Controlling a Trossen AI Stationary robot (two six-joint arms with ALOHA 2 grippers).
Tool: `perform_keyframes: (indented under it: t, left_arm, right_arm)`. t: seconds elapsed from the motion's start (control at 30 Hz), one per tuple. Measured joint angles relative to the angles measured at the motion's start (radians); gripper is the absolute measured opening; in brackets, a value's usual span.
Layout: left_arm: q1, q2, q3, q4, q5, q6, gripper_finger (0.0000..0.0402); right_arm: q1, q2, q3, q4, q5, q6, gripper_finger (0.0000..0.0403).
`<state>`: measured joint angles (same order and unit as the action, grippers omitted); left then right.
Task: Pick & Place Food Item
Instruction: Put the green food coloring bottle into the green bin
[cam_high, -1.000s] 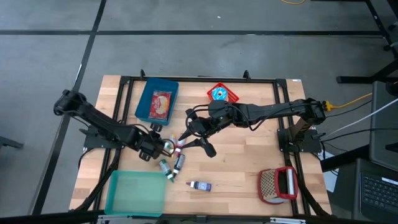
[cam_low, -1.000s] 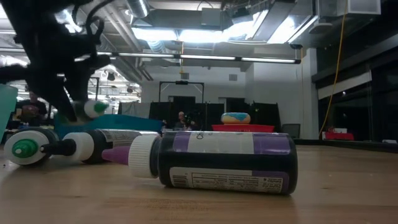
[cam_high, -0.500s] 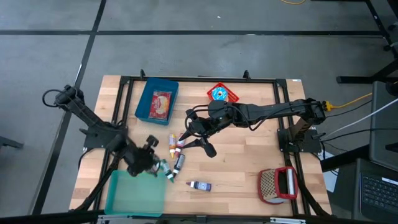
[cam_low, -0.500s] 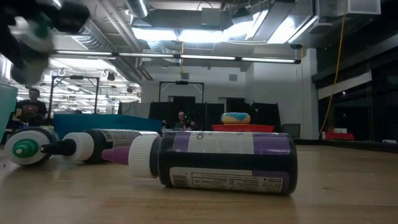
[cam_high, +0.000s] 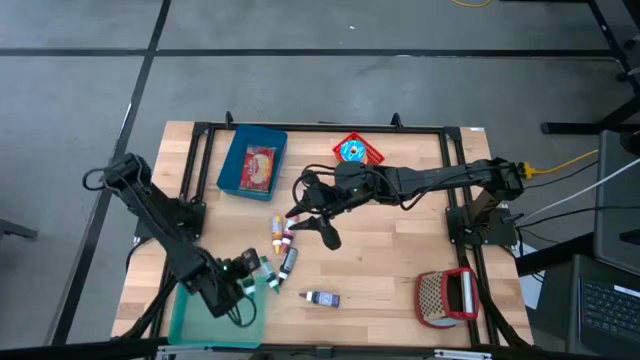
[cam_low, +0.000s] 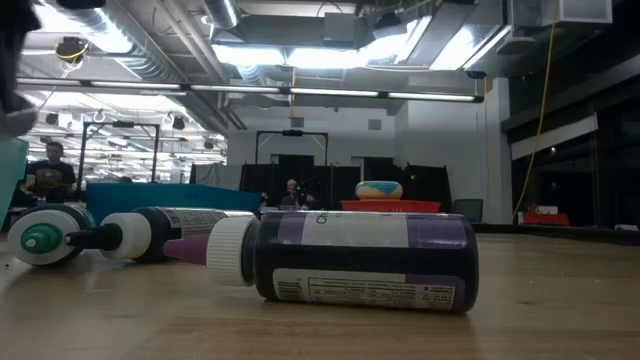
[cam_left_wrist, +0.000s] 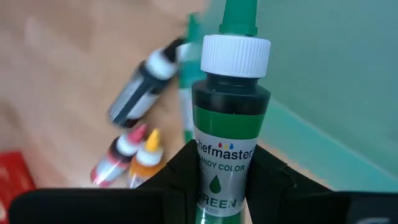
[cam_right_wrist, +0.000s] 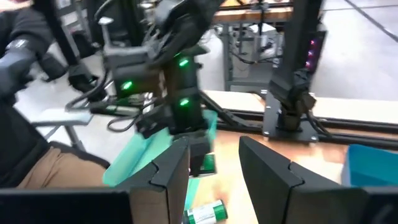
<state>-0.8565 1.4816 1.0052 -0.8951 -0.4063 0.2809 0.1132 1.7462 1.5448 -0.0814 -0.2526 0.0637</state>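
From above, your left claw hangs over the teal bin at the desk's near left. Its wrist view shows it clamped on the green food-colour bottle. Your right claw waits mid-desk, fingers apart, empty.

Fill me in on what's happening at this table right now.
The left gripper has its jaws shut on a small green food-colouring bottle with a white collar and holds it over the edge of the teal plastic bin at the table's front left corner. More small bottles lie loose on the wooden table, among them a purple-labelled one with a white cap. The right gripper waits mid-table above the bottles, jaws open and empty.
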Motion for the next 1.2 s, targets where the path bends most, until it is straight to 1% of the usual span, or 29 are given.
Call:
perform_keyframes:
  t: [0.07,0.2,0.4,0.53,0.77,0.9,1.0,1.2]
  left_arm:
    - [-0.023,0.029,0.006,-0.002,0.010,0.047,0.0088]
    - [-0.064,0.073,0.028,-0.001,-0.001,0.117,0.0088]
    - [-0.130,0.083,0.062,0.009,0.033,0.157,0.0088]
    - [-0.155,0.083,0.047,0.024,0.058,0.160,0.0088]
    - [-0.171,0.083,0.032,0.059,0.071,0.185,0.0094]
    - [-0.169,0.083,0.032,0.077,0.120,0.192,0.0103]
    - [-0.158,0.083,0.032,0.103,0.138,0.190,0.0114]
    - [-0.155,0.083,0.032,0.130,0.133,0.194,0.0147]
  right_arm:
    - [0.001,0.000,0.000,0.011,0.028,0.027,0.0142]
    - [0.006,0.000,0.000,0.028,0.091,0.075,0.0142]
    - [0.018,0.000,0.000,0.051,0.176,0.168,0.0142]
    - [0.039,0.007,0.000,0.097,0.231,0.207,0.0142]
    - [0.074,0.044,0.000,0.186,0.278,0.235,0.0142]
    - [0.086,0.045,0.000,0.186,0.319,0.255,0.0142]
    - [0.089,0.045,0.000,0.192,0.324,0.254,0.0142]
    - [0.089,0.046,0.000,0.196,0.318,0.243,0.0142]
